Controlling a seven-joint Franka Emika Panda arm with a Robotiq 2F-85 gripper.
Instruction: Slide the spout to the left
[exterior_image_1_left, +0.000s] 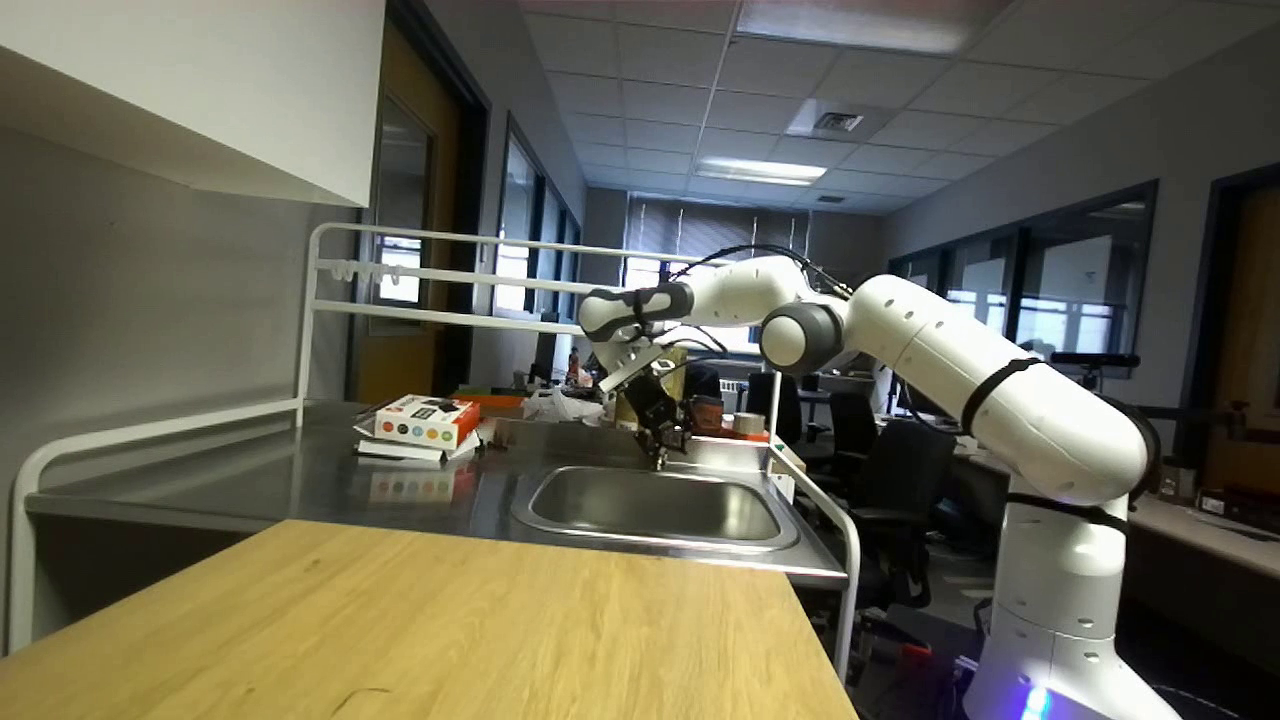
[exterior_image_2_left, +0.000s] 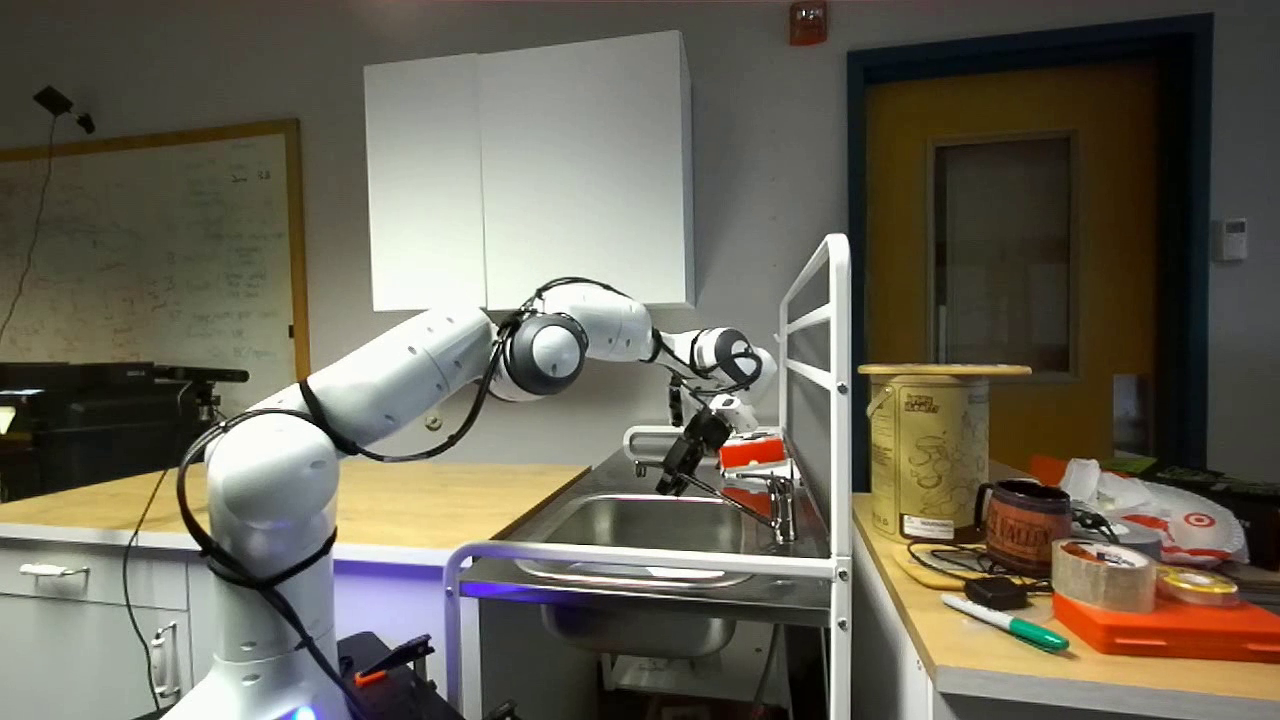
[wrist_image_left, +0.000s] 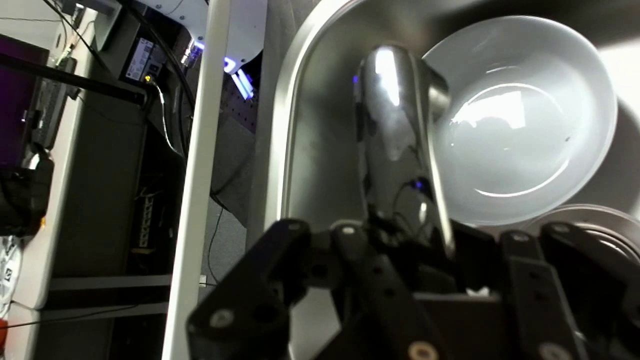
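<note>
Chrome spout (wrist_image_left: 395, 130) at the gripper, hold unclear; slip or bind is the main risk

Spout lies over the steel sink (wrist_image_left: 283, 150), tip overlapping the edge of the white bowl (wrist_image_left: 525, 125) in the wrist view. End effector (wrist_image_left: 417, 245) is at the spout; cannot tell if it's clamped, or how far its fingers are closed.

Likely failures: spout should pivot about the faucet base (exterior_image_2_left: 785, 515), so a straight drag instead of an arc probably binds it or loses it. Polished metal, so a light side push may skate. "Left" comes with no reference frame: wrong-way sweep possible. In an exterior view the arm's wrist (exterior_image_2_left: 725, 350) looks near the white rail (exterior_image_2_left: 840, 450); a wide swing could clip it.

Surface: steel bench (exterior_image_1_left: 310, 470) with a retail box (exterior_image_1_left: 415, 425), wooden countertop (exterior_image_1_left: 450, 620) alongside. Room: office-like, whiteboard (exterior_image_2_left: 150, 260), white wall cabinet (exterior_image_2_left: 570, 180), black chairs (exterior_image_1_left: 915, 465).
</note>
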